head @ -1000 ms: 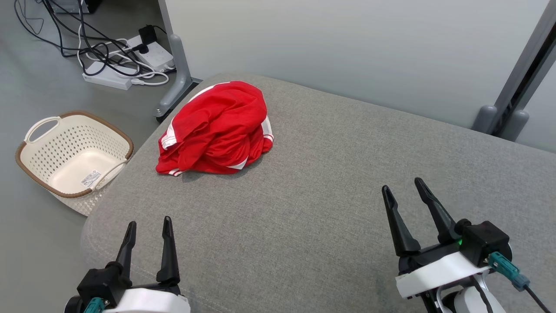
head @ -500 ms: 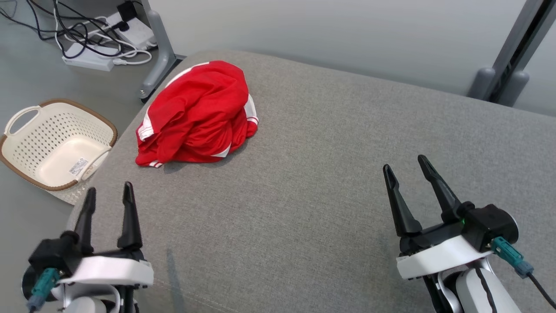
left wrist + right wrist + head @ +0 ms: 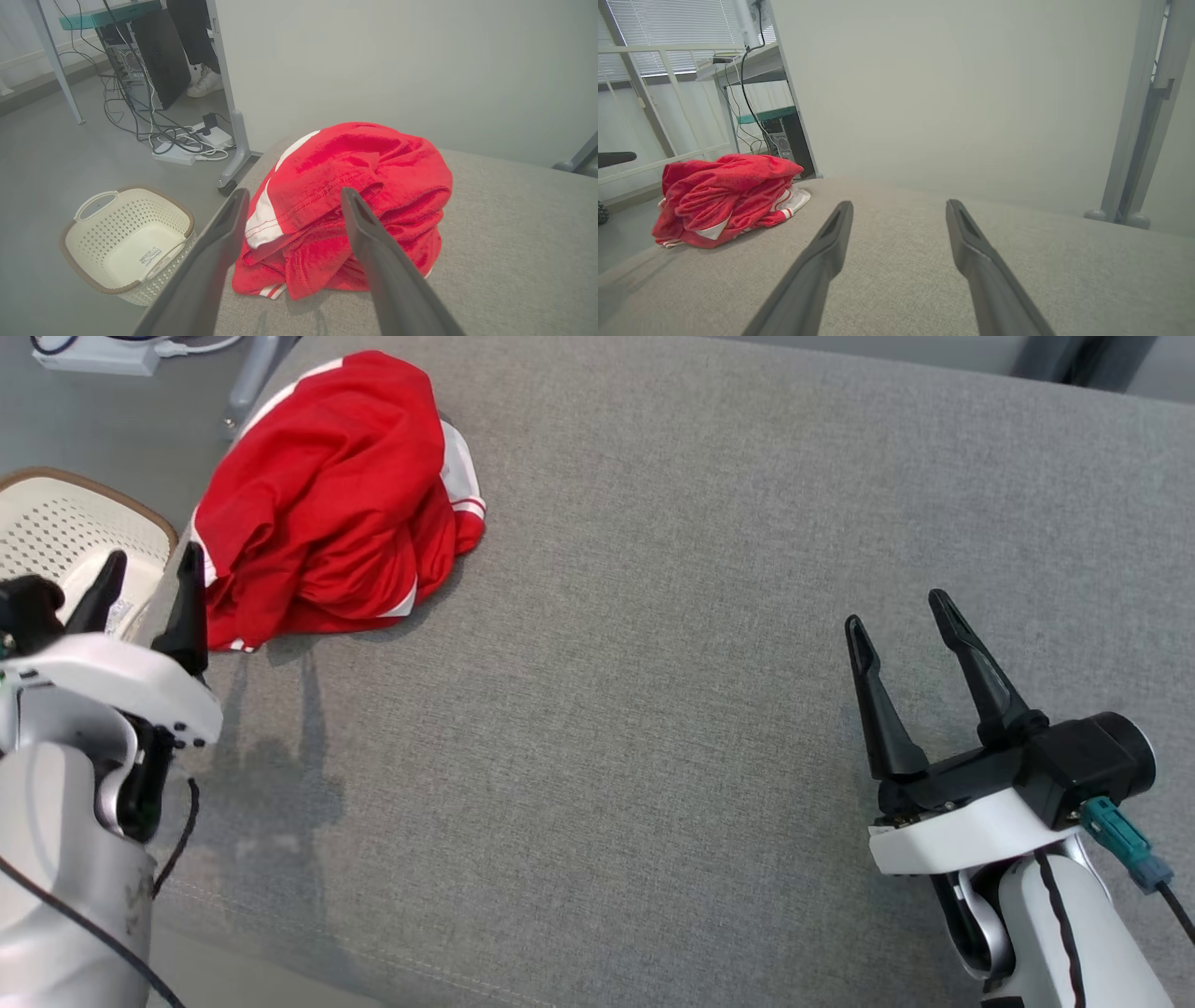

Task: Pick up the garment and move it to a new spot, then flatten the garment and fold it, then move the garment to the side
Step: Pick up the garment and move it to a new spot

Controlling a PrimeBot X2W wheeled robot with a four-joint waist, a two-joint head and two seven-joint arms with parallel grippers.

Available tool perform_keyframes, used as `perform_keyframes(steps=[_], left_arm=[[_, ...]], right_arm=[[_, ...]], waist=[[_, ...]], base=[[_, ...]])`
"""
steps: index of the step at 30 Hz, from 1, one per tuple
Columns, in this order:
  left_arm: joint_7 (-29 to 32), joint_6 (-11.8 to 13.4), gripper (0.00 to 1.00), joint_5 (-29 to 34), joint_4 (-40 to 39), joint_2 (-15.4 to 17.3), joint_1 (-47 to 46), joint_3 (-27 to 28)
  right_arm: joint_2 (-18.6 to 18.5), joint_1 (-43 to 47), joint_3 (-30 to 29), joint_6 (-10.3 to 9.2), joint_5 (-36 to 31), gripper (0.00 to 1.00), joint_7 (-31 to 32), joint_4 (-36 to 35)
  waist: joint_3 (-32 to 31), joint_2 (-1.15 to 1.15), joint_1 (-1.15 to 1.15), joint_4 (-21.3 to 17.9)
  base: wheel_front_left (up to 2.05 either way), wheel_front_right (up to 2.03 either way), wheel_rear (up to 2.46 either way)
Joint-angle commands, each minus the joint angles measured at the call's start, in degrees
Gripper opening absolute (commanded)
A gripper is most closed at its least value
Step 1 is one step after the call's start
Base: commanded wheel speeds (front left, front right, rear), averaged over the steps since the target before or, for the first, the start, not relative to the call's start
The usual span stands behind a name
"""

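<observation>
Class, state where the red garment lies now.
In the head view, the red garment lies crumpled at the far left corner of the grey cushion, just ahead of the left gripper.

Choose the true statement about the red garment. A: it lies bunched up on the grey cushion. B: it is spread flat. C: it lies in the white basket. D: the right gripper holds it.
A: the red garment sits in a crumpled heap on the grey cushion, outside the basket.
</observation>
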Motion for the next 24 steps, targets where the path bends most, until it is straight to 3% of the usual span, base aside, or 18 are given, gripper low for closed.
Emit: perform_keyframes(steps=[1, 12, 17, 23, 24], left_arm=[[1.53, -0.40, 1.00, -0.31, 1.23, 0.59, -2.45, -0.74], [9.83, -0.95, 1.00, -2.54, 8.99, 6.09, -14.90, -10.03], [14.37, -0.85, 1.00, -5.94, 13.45, 6.96, -18.44, -13.42], [15.10, -0.86, 1.00, -7.28, 18.00, 8.15, -20.99, -14.57], [15.33, -0.86, 0.59, -7.71, 18.89, 8.17, -21.45, -14.72]], right_arm=[[-0.31, -0.72, 0.16, 0.01, -0.51, 1.00, -0.13, 0.09], [-0.93, -2.84, 2.18, 0.01, -1.07, 1.00, -0.14, 0.21], [-1.13, -3.62, 2.84, 0.01, -1.18, 1.00, -0.14, 0.28], [-0.97, -4.18, 3.36, 0.01, -1.01, 1.00, -0.14, 0.60], [-0.94, -4.17, 3.40, 0.01, -0.93, 1.00, -0.14, 0.65]], waist=[[2.23, 0.00, 0.00, -1.02], [6.74, 0.00, 0.00, -3.31], [7.88, 0.00, 0.00, -4.09], [8.33, 0.00, 0.00, -4.98], [8.33, 0.00, 0.00, -5.12]], base=[[0.00, 0.00, 0.00], [0.00, 0.00, 0.00], [0.00, 0.00, 0.00], [0.00, 0.00, 0.00], [0.00, 0.00, 0.00]])
